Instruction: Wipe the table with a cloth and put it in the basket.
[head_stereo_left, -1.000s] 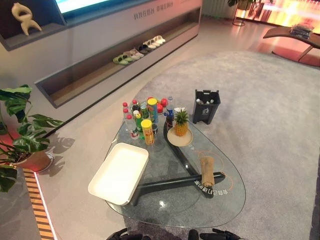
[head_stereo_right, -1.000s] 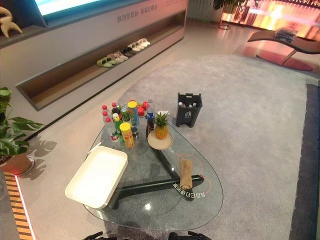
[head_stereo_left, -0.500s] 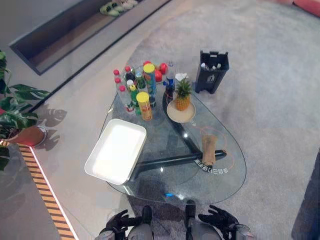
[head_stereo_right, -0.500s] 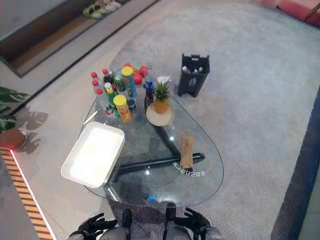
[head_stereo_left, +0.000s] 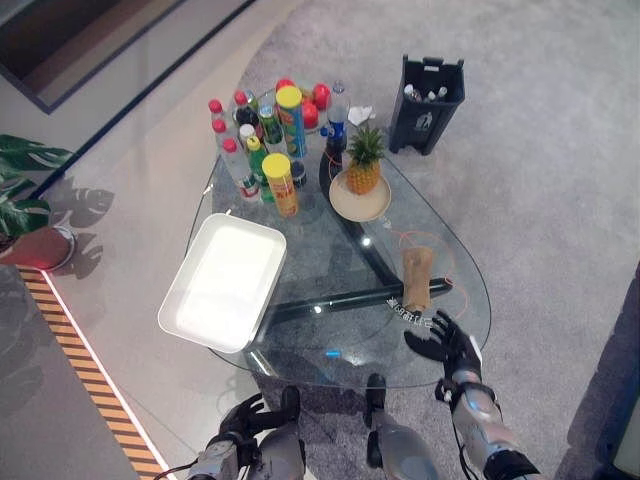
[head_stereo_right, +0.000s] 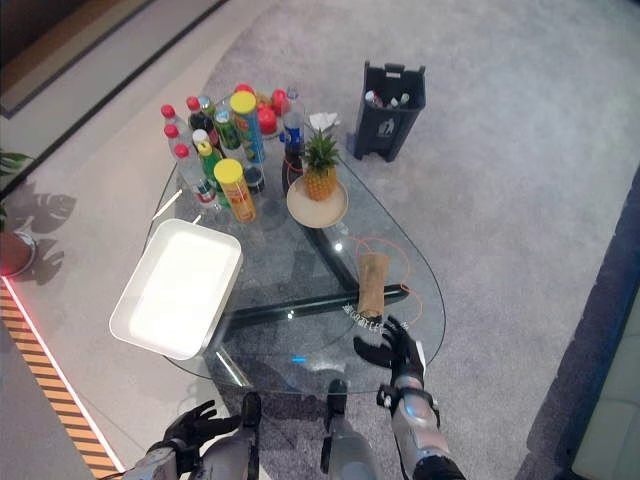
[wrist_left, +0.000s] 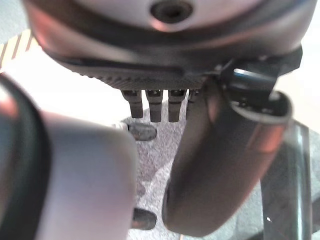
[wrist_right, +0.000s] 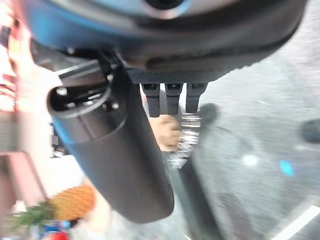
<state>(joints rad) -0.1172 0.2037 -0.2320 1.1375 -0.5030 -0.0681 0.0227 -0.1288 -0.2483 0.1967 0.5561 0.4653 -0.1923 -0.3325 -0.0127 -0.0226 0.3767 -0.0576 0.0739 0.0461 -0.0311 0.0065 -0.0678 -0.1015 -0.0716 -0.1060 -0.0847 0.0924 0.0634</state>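
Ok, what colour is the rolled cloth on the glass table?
Tan, a light brown: the rolled cloth shows best in the left eye view.

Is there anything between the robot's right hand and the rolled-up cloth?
Nothing: the left eye view shows bare glass table between the right hand and cloth.

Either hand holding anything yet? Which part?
Nothing held. Right hand hovers open just short of the rolled cloth on the glass table; left hand hangs open below the table edge.

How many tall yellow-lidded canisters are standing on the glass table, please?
2. One canister stands at the near edge of the bottle cluster, beside the white tray; the other canister stands farther back among the bottles. More could be hidden behind them.
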